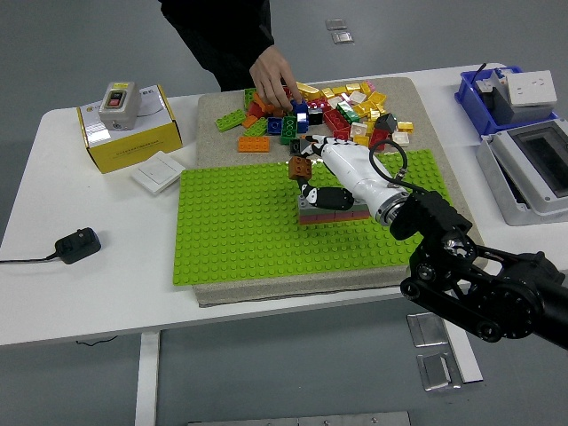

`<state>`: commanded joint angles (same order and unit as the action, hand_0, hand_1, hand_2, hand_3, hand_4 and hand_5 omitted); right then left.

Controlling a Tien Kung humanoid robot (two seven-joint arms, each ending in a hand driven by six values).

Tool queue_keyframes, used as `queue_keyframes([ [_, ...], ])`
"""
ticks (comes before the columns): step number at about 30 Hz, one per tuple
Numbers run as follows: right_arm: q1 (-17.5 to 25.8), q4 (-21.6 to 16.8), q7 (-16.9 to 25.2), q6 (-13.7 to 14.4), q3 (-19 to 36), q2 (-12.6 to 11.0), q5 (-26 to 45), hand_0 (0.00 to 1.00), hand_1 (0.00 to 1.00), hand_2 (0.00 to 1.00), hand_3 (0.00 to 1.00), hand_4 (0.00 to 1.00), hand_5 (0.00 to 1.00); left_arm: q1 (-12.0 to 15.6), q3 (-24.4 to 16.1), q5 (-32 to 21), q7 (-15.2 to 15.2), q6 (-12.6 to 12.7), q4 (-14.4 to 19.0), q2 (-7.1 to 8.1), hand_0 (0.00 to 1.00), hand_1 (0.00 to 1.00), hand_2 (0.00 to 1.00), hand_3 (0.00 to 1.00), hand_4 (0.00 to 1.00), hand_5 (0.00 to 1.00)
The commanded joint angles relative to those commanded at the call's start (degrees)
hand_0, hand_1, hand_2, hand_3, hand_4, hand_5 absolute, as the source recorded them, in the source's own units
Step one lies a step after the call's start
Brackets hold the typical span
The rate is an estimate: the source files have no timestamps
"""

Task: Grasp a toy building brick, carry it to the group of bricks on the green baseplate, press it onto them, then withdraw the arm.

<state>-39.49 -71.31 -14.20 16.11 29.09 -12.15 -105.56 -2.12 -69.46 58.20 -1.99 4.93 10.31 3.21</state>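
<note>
1. Over the green baseplate (pixel 240 231), the robot's right hand (pixel 321 177) grips a brown brick (pixel 301 167) above the grey brick group (pixel 330 209).
2. Beyond it, a person's hand (pixel 273 78) reaches into the loose brick pile (pixel 333 111) on the table (pixel 80 275).

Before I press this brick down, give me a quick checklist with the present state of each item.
1. Brick held: ok. The right hand grips the small brown toy brick.
2. Position: ok. The brick hangs just above the left end of the grey brick row on the green studded baseplate.
3. Stud alignment: cannot tell. The hand hides most of the row.
4. Brick level: cannot tell from this view.
5. Person's hand: ok. It is in the pile of loose coloured bricks, away from the row.
6. Left arm: not in view.
</note>
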Motion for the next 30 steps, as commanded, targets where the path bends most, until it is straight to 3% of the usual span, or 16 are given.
queue_keyframes([
  [30, -0.5, 7.2, 1.9, 0.5, -4.6, 1.5, 2.2, 0.872, 0.911, 0.933, 0.534, 0.514, 0.36, -0.1, -0.1, 0.4, 0.0, -0.2, 0.0, 0.07, 0.662, 0.66, 0.572, 0.605, 0.196, 0.669],
])
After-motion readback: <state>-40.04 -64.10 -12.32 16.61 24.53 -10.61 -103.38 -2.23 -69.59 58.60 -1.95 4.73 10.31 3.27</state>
